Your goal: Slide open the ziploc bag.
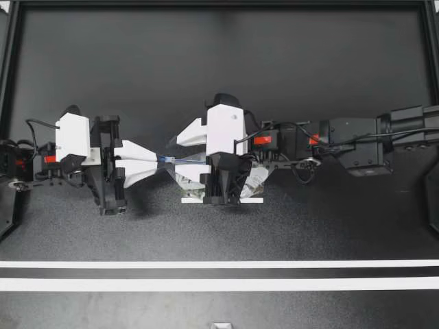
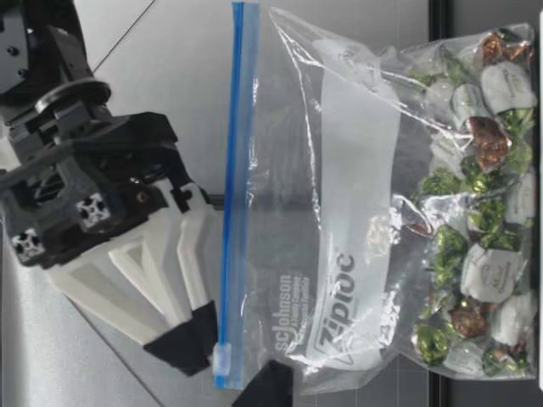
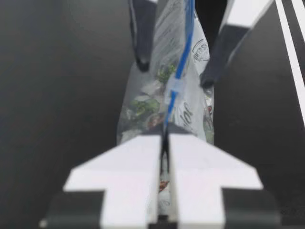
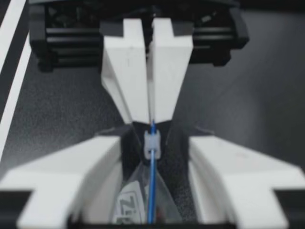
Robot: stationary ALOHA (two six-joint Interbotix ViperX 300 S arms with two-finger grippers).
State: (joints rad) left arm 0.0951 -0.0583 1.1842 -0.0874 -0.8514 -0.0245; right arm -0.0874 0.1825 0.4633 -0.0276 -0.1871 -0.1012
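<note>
A clear ziploc bag point(image 2: 356, 220) stands upright, its blue zip strip point(image 2: 233, 170) on top and wrapped candies point(image 2: 484, 212) at the bottom. My left gripper point(image 1: 160, 159) is shut on the bag's end by the zip; in the left wrist view its fingers point(image 3: 164, 139) pinch the bag's edge just short of the small white slider point(image 3: 174, 87). My right gripper point(image 1: 182, 168) stands open and straddles the bag's top. In the right wrist view the zip point(image 4: 151, 191) runs between its spread fingers, and the slider point(image 4: 152, 141) sits untouched at tip level.
The bag's candy-filled lower part point(image 1: 255, 179) shows under my right arm. Two white tape stripes point(image 1: 219, 264) cross the black table near its front edge. A black frame point(image 1: 219, 4) borders the back and sides.
</note>
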